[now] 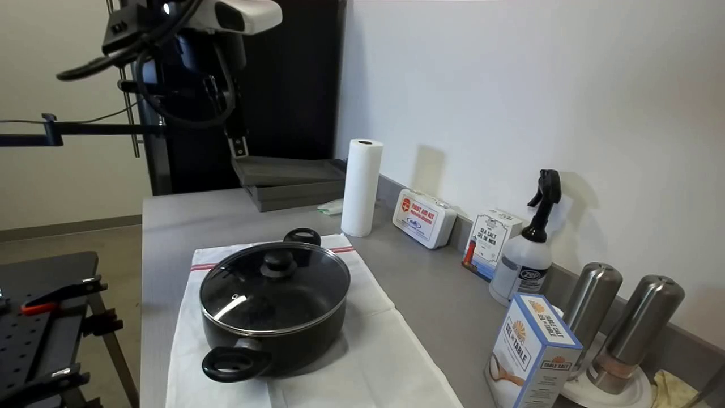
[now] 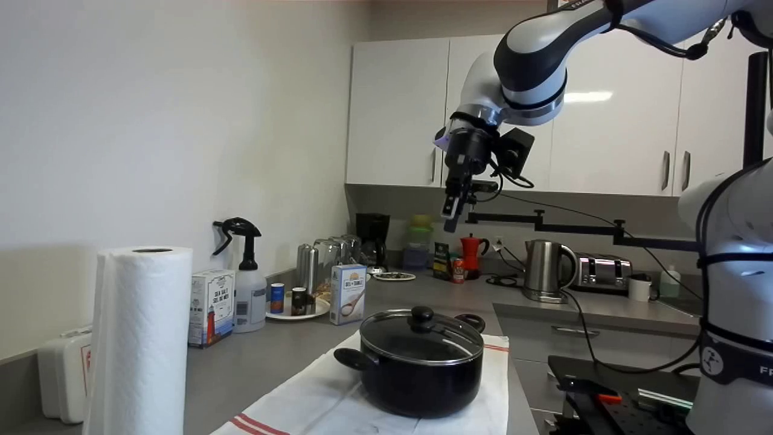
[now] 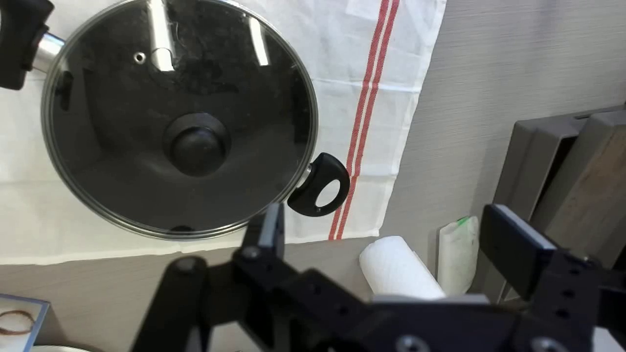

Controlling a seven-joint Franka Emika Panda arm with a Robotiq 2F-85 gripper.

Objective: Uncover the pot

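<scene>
The black pot stands upright on a white cloth with red stripes; it also shows in an exterior view. Its two black side handles stick out, both of them seen in the wrist view. The round glass lid with a black knob lies flat on the pot in both exterior views and in the wrist view. My gripper is open and empty, its fingers wide apart. In an exterior view the gripper hangs high above the pot, touching nothing. The pot's inside is dim through the lid.
On the counter stand a paper towel roll, grey trays, a first aid kit, a spray bottle, salt boxes and steel cylinders. The wall runs behind them. A kettle and toaster stand farther off.
</scene>
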